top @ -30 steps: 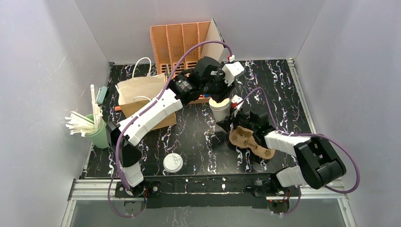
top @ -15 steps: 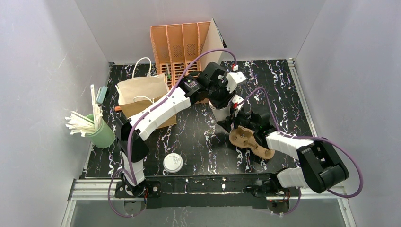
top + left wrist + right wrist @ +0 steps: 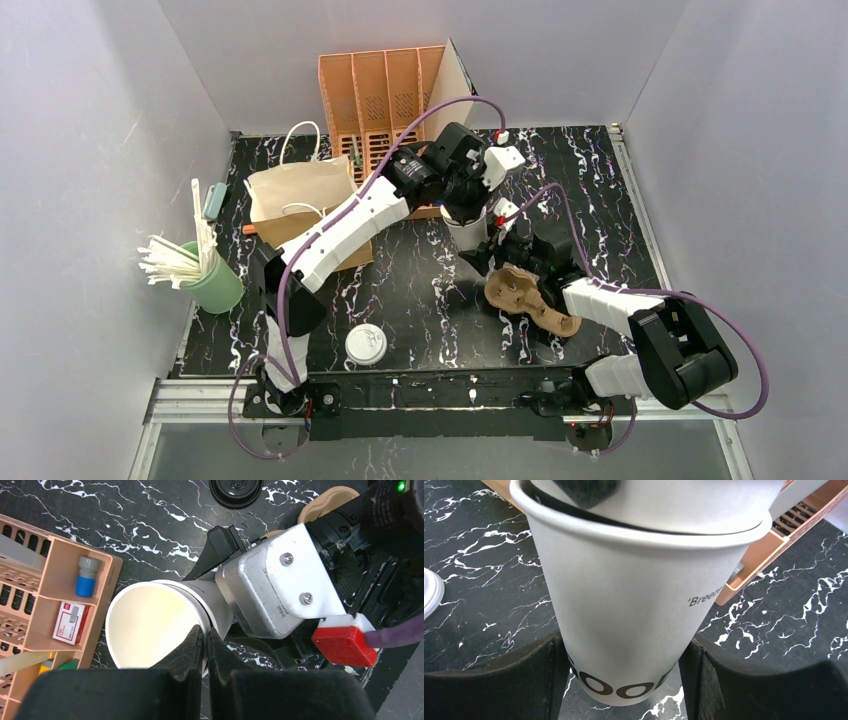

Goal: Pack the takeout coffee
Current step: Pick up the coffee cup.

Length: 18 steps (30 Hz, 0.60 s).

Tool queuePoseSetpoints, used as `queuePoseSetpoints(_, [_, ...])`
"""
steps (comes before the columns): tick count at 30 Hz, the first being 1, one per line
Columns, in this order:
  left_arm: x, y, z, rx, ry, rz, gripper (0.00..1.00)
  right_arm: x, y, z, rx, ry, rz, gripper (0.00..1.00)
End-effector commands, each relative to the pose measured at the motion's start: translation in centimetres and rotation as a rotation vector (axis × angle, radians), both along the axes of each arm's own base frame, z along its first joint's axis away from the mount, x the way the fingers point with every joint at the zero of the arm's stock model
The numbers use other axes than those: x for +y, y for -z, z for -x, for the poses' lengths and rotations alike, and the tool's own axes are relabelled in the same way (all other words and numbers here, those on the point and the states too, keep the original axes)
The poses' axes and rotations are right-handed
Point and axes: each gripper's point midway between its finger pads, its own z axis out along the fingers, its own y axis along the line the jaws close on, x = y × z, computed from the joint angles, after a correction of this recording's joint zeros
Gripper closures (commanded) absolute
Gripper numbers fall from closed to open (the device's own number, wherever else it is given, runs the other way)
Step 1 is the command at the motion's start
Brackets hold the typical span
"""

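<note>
1. Black, white-veined tabletop is seen from above, boxed in by plain pale walls. The white paper cup stands upright mid-table, just before a slotted orange rack. The left gripper is at its mouth and the right gripper at its base.
2. From the left wrist, the cup's smooth cream inside is shown. The left gripper's jaws are almost together, pinched on the near rim, one inside and one outside. A round black lid lies apart on the table.
3. From the right wrist, the matte cup wall with black lettering fills the view. It is clamped low down between the right gripper's black pads.
</note>
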Motion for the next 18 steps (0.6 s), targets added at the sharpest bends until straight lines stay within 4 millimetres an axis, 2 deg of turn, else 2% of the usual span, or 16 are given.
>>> queuePoseSetpoints(1, [1.1,-4.7,-1.5,-0.107,-0.016,0.034,1.00,-0.1,1.0,0.7,0.001,-0.018,0.019,0.30])
queuePoseSetpoints(4, [1.0,-6.2,-1.8,-0.127,-0.019,0.060,1.00,-0.2,1.7,0.9,0.013,-0.016,0.032,0.30])
queuePoseSetpoints(12, [1.2,-7.6,-1.9,-0.156,-0.019,0.074,1.00,-0.6,2.9,1.1,0.028,-0.012,0.057,0.29])
queuePoseSetpoints(15, [1.9,-7.7,-2.2,-0.179,-0.026,0.045,1.00,-0.8,3.2,1.0,0.026,-0.001,0.067,0.28])
queuePoseSetpoints(18, [3.7,-8.3,-3.3,-0.253,-0.082,-0.026,1.00,-1.0,3.1,0.7,0.024,0.022,0.066,0.28])
